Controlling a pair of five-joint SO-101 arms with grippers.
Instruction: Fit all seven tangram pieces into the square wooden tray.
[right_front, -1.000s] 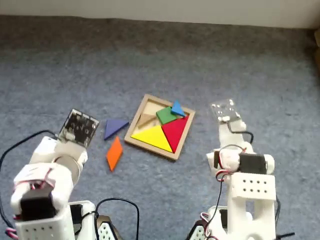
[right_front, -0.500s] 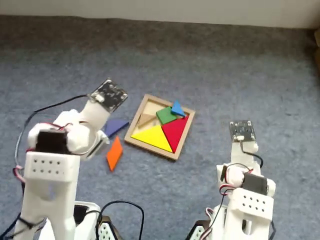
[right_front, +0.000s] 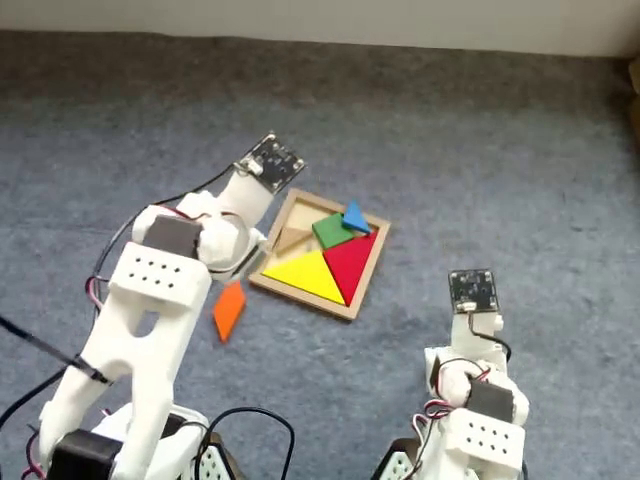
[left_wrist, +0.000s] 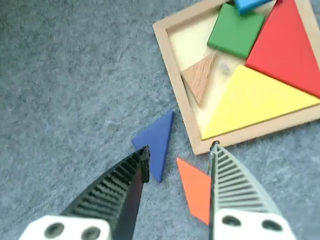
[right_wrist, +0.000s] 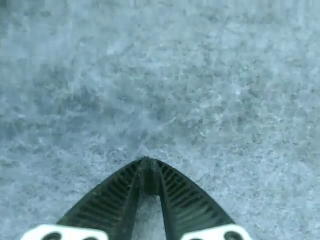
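Observation:
The square wooden tray (right_front: 277, 283) (left_wrist: 165, 55) lies mid-table holding a yellow triangle (right_front: 302, 273) (left_wrist: 255, 102), a red triangle (right_front: 351, 262) (left_wrist: 285, 50), a green square (right_front: 330, 231) (left_wrist: 236, 30), a wooden triangle (right_front: 290, 241) (left_wrist: 200, 82) and a light blue piece (right_front: 354, 217) (left_wrist: 248, 4) on the far rim. A dark blue triangle (left_wrist: 156, 144) and an orange parallelogram (right_front: 229, 308) (left_wrist: 196, 189) rest on the carpet beside the tray. My left gripper (left_wrist: 178, 159) hangs open above these two loose pieces. My right gripper (right_wrist: 146, 172) is shut over bare carpet, at the front right.
Blue-grey carpet (right_front: 480, 150) covers the whole table. The left arm (right_front: 170, 290) leans over the area left of the tray. The right arm (right_front: 475, 400) stands folded near the front edge, well apart from the tray.
The left arm has swung down and forward to hang over the loose pieces beside the tray, hiding the dark blue triangle in the high view. The right arm has drawn back toward the front.

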